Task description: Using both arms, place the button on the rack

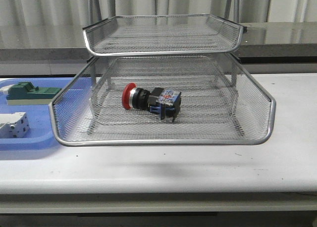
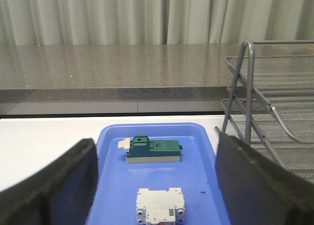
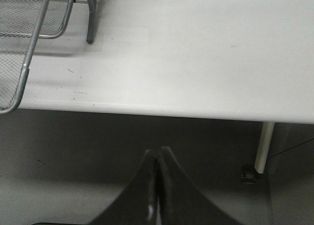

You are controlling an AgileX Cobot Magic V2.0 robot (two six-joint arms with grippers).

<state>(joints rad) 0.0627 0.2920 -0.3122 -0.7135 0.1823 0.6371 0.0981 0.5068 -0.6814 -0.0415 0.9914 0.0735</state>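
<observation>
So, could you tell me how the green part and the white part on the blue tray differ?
The green part is low and long with a cream base and lies crosswise; the white part is a pale, blockier piece. In the front view the green part sits farther back, the white part nearer the tray's front edge. Both rest untouched in the blue tray, left of the rack.

Button point(image 1: 151, 100): red head, black body, blue rear. Rack point(image 1: 163, 138): silver mesh, chrome rims. Tray point(image 2: 162, 195): plain blue. Block point(image 2: 152, 150): green. Terminal block point(image 2: 161, 208): white-grey. Table point(image 1: 198, 165): white.
</observation>
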